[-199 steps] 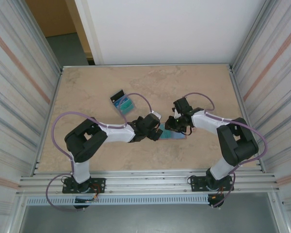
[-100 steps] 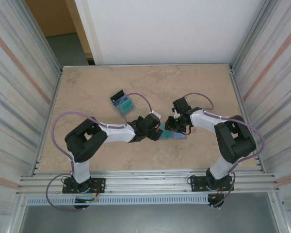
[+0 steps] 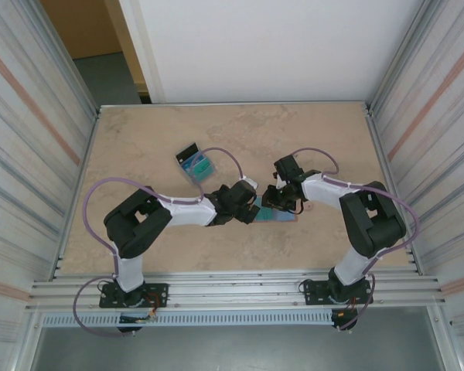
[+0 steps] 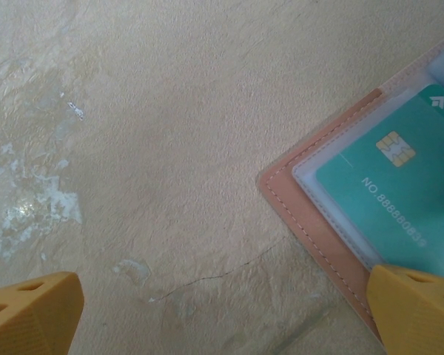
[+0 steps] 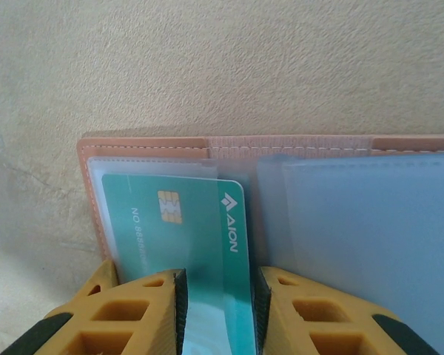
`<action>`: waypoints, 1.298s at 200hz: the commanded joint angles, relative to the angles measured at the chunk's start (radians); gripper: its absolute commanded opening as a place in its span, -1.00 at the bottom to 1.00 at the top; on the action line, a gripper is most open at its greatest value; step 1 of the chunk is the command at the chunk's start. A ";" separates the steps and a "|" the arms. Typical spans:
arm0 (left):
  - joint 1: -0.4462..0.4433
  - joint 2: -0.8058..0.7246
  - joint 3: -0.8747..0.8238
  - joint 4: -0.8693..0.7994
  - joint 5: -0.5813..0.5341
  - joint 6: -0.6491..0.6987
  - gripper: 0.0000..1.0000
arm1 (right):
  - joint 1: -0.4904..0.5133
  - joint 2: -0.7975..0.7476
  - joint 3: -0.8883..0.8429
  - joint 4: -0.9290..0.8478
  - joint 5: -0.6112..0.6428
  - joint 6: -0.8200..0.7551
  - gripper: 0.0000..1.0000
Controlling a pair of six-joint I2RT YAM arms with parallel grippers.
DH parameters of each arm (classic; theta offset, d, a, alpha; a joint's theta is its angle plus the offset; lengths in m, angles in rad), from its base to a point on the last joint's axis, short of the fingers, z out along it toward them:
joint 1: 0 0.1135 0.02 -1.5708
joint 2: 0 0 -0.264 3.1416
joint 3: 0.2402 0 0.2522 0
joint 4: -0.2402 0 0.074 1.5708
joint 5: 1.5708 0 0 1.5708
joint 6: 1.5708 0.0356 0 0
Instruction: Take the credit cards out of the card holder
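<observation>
Fingers [image 5: 133, 314] of the right gripper [image 5: 217, 303] sat narrowly apart over a teal credit card [image 5: 200, 222], perhaps touching. Left gripper [image 4: 222, 296] gaped wide.

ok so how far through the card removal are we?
Done: a teal-and-blue card pile, black card beside it, lies on the table. In hand: the card holder lies open; the right gripper straddles a teal card sticking from its clear sleeve, jaws apart; the left gripper is open by the holder's corner. Left: that card at least; other pockets unreadable.
</observation>
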 commanded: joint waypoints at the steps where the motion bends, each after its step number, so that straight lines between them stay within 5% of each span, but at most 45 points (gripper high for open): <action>1: -0.004 0.028 0.032 -0.076 -0.048 -0.010 0.97 | 0.011 0.040 0.013 -0.031 -0.005 0.011 -0.36; 44: -0.004 0.038 0.056 -0.129 -0.068 -0.011 0.97 | 0.003 0.041 -0.005 0.016 -0.071 0.029 -0.41; 141: -0.006 0.076 0.161 -0.344 -0.094 -0.061 0.97 | -0.120 -0.042 -0.165 0.372 -0.432 0.121 -0.49; 259: -0.006 0.099 0.223 -0.441 -0.085 -0.081 0.98 | -0.180 -0.047 -0.232 0.483 -0.497 0.150 -0.79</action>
